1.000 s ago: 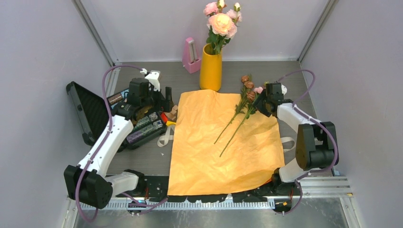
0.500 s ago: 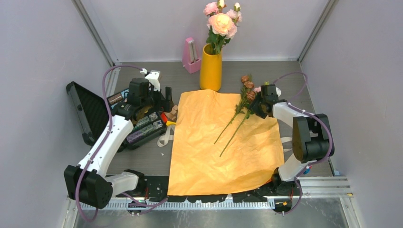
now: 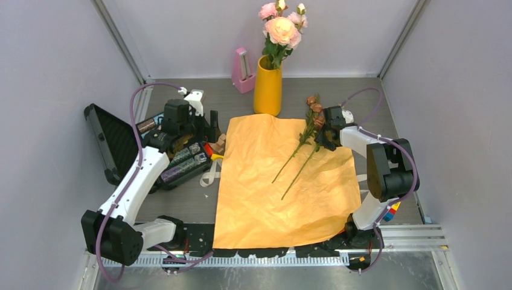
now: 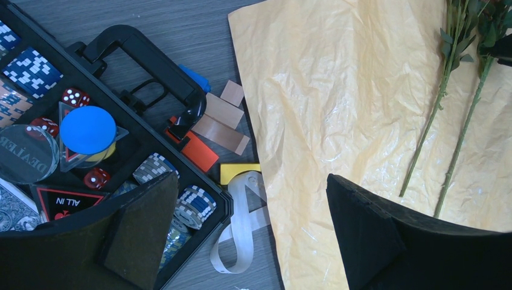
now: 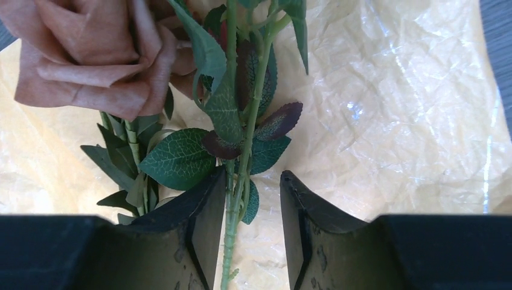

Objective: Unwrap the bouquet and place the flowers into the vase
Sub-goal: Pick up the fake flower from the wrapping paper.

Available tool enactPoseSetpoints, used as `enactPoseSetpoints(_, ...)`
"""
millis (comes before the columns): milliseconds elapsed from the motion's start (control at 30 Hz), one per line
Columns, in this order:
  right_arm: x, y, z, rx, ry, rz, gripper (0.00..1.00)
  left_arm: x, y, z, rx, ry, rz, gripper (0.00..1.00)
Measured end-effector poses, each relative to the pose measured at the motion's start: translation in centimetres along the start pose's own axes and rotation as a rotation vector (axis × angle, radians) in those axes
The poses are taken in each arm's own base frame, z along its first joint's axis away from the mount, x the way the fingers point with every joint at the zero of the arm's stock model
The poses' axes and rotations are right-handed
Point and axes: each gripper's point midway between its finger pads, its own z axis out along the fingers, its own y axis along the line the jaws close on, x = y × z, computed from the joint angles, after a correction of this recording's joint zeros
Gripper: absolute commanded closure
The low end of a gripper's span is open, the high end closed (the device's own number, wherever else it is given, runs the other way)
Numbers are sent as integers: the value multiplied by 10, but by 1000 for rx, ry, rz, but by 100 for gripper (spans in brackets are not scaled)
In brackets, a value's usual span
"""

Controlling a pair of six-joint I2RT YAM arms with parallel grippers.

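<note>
Flowers split between two spots: a bunch of pale pink roses (image 3: 281, 29) stood upright in the yellow vase (image 3: 267, 90) at the far middle of the surface (image 3: 181, 202), and two long-stemmed loose flowers (image 3: 300, 156) lay diagonally on the orange paper (image 3: 265, 193), brownish heads toward the far right corner of the sheet, stem ends pointing near-left. Paper was spread flat and crinkled, just in front of the vase, nothing wrapped in it. Right claw (image 3: 323, 130) sat low over the leafy upper part of those loose flowers; in the wrist view the right claw (image 5: 253, 175) had its jaws partly apart and straddling one green stem (image 5: 232, 229), gap wider than the stem, stem close to one finger, contact could not be told. A brownish rose (image 5: 90, 48) lay just beyond the fingers, leaves (image 5: 178, 158) crowding against one of them. Left claw (image 3: 210, 128) hovered at the paper's left edge, fully released, nothing between the jaws; wrist view showed the left claw (image 4: 252, 181) above a looped beige ribbon (image 4: 241, 232) lying on the surface beside the paper. An open black poker case (image 4: 151, 54) with chips and dice was left of it, small blocks (image 4: 220, 118) between case and paper. Pink metronome (image 3: 243, 71) stood just left of the vase.
</note>
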Motion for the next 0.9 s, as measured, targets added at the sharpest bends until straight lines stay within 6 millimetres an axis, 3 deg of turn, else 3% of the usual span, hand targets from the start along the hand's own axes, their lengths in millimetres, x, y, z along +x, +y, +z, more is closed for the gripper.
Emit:
enactPoseSetpoints(433, -5, -7, -2, 48, -14, -4, 62, -3, -1, -4, 2, -13, 1, 5)
enactPoseSetpoints(767, -10, -3, 3, 53, -17, -8, 58, -3, -1, -4, 1, -13, 1, 4)
enactPoseSetpoints(900, -9, -3, 10, 67, -5, -14, 75, -3, 0, -4, -1, -13, 2, 4)
